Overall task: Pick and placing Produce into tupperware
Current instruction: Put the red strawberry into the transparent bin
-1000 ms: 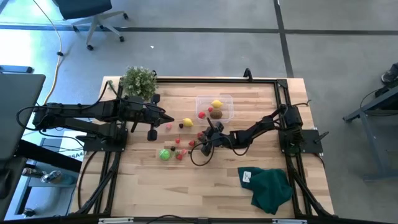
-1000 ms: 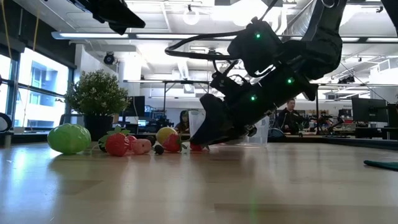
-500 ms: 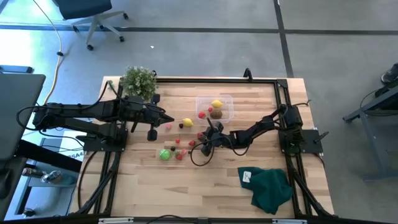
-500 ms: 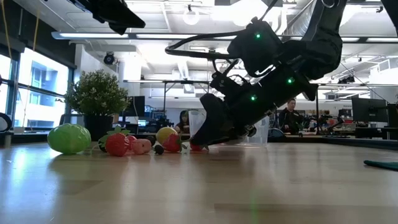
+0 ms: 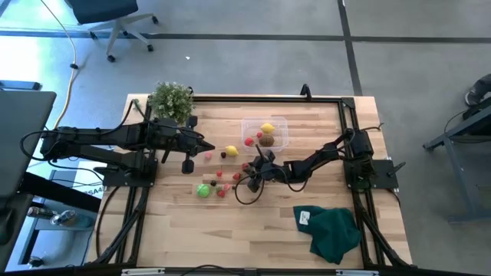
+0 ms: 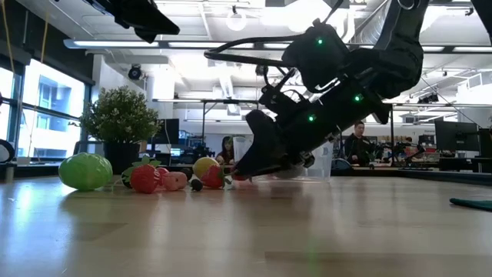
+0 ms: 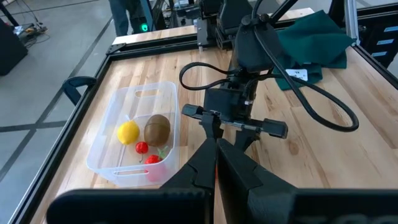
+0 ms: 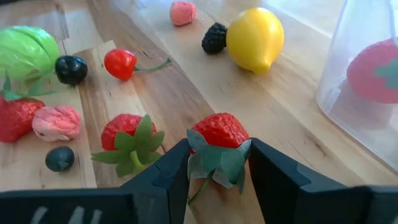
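Note:
The clear tupperware (image 5: 282, 123) stands at the table's far middle and holds a yellow lemon (image 7: 128, 132), a brown fruit (image 7: 157, 129) and small red pieces. Loose produce lies on the wood to its left and near side: a lemon (image 8: 255, 38), a green one (image 5: 202, 191), a cherry (image 8: 120, 62), berries and strawberries. My right gripper (image 8: 217, 165) is low over the table among them, shut on a red strawberry (image 8: 217, 132). My left gripper (image 5: 209, 146) hangs shut above the table's left part, holding nothing. My right gripper pinches the strawberry between its two fingers (image 8: 177, 165) at its green leafy end (image 8: 217, 160). The fingers come slanting down from the table's right side. The red body sticks out beyond the fingertips. Whether it still rests on the wood cannot be told.
A leafy potted plant (image 5: 170, 100) stands at the far left corner. A dark green cloth (image 5: 334, 230) lies at the near right. A second strawberry (image 8: 124, 140) lies close beside my right gripper's finger. People sit in the room behind the table (image 6: 357, 142).

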